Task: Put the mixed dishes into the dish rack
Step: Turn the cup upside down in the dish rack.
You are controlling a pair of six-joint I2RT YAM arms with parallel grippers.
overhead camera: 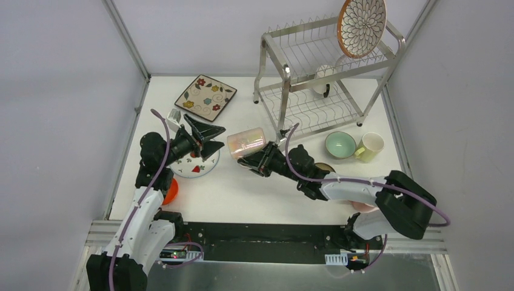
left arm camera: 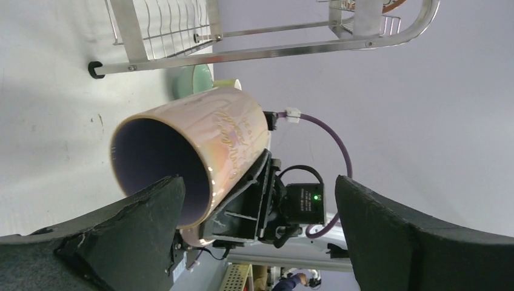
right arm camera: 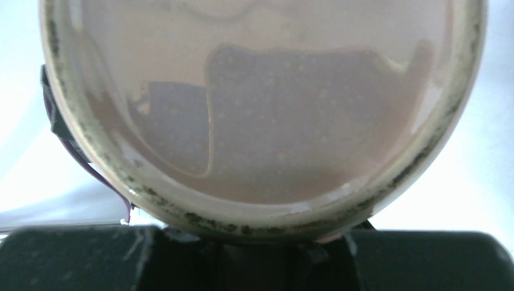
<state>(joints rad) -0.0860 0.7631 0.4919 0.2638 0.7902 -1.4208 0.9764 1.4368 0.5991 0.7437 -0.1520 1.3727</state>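
The pink cup (overhead camera: 247,143) lies on its side in the air above the table, and my right gripper (overhead camera: 253,160) is shut on its handle on the lower side. In the right wrist view the cup's base (right arm camera: 260,103) fills the frame above my right gripper (right arm camera: 267,245). My left gripper (overhead camera: 210,138) stands wide open just left of the cup's open mouth (left arm camera: 160,160), holding nothing; its fingers (left arm camera: 139,233) flank the view. The dish rack (overhead camera: 285,76) stands at the back right with the round petal-pattern plate (overhead camera: 362,24) upright on its top tier.
The square floral plate (overhead camera: 206,97) lies at the back left. A white plate (overhead camera: 195,166) sits under my left gripper, an orange bowl (overhead camera: 171,191) beside that arm. The mint bowl (overhead camera: 340,144) and a pale cup (overhead camera: 371,146) stand before the rack; a white dish (overhead camera: 324,77) sits inside it.
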